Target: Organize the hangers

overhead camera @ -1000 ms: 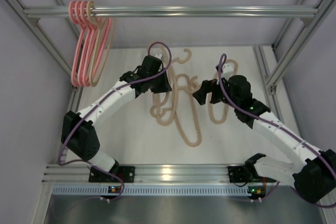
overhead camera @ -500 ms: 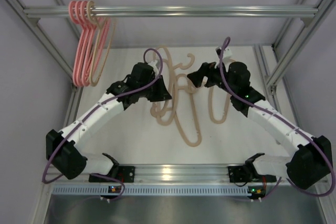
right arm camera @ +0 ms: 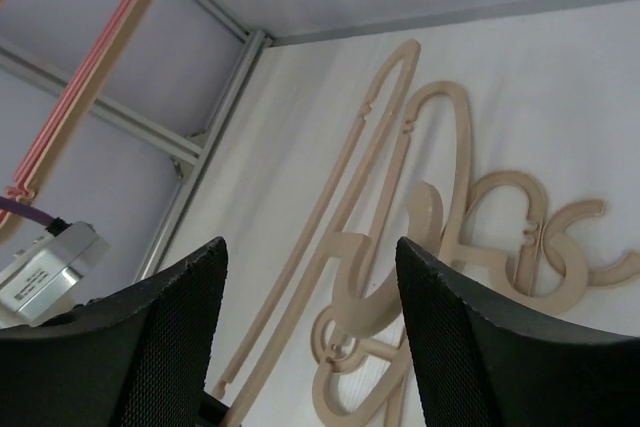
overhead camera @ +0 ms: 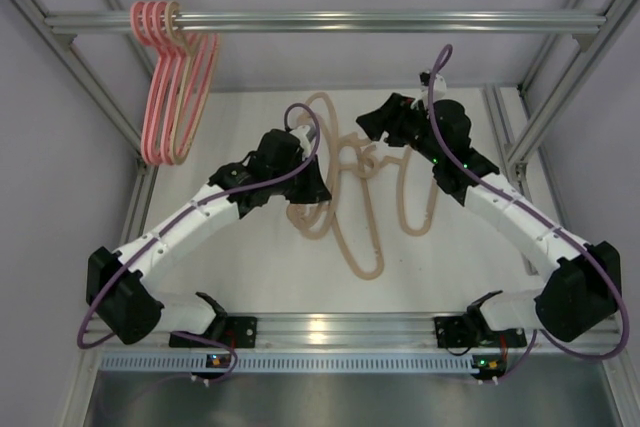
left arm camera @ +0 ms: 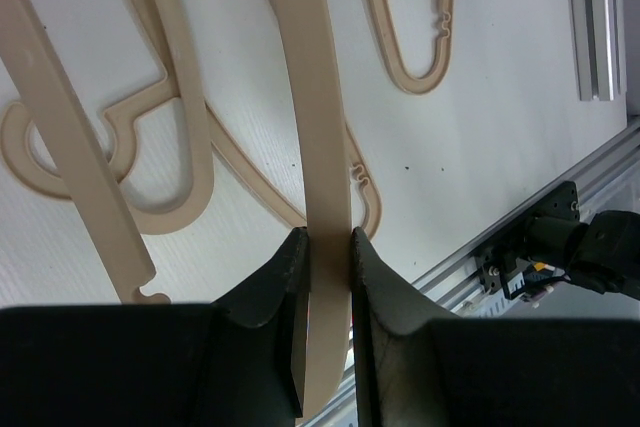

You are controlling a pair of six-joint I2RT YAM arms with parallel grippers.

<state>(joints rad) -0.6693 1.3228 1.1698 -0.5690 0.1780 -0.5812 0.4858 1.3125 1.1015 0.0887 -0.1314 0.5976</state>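
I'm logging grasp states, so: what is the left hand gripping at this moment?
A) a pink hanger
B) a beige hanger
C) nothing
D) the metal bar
B: the left wrist view shows the left hand closed on the flat strip of a beige hanger, while the pink hangers hang untouched on the bar.

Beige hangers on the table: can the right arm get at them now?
Probably yes. The open right gripper hangs above the hangers with nothing between them. The left gripper clamps only one hanger, at the pile's left side.
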